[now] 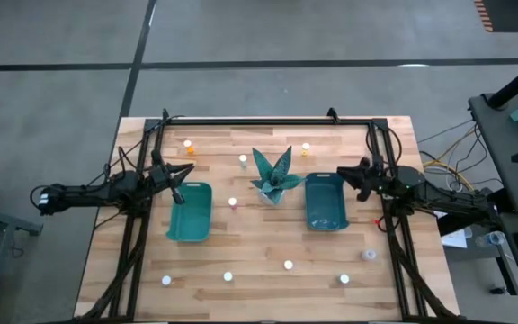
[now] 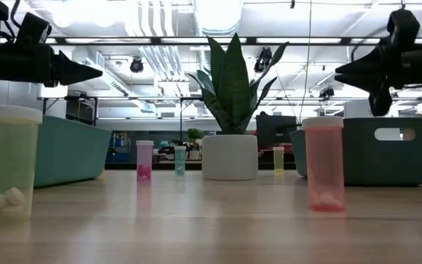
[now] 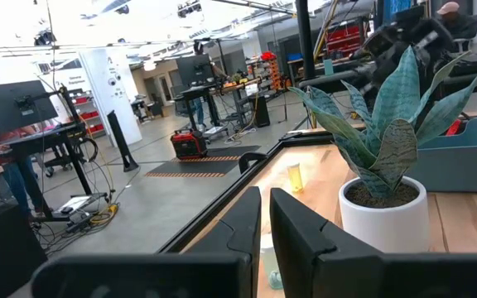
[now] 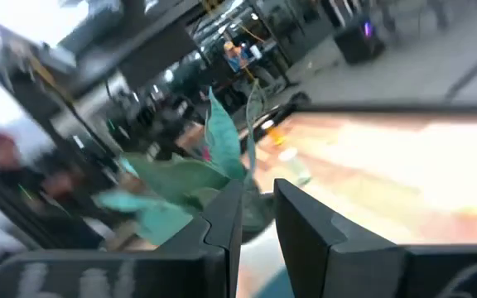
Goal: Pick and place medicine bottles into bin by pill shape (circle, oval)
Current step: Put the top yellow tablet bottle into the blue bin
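Well apart: medicine bottles (image 1: 227, 276), left gripper (image 1: 180, 174).

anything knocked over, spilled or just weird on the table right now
Nothing stands out. The medicine bottles stand scattered but upright on the table, none tipped or spilled. The plant sits upright between the two teal bins. The left gripper hangs shut and the right gripper part open, both empty, above the bins' far ends.

In the high view the medicine bottles (image 1: 288, 265) are too small to show pill shape. The right wrist view is motion-blurred, so the plant (image 4: 209, 157) and desk (image 4: 404, 174) lack detail. In the low view the picture's edge crops the left bin (image 2: 64, 150).
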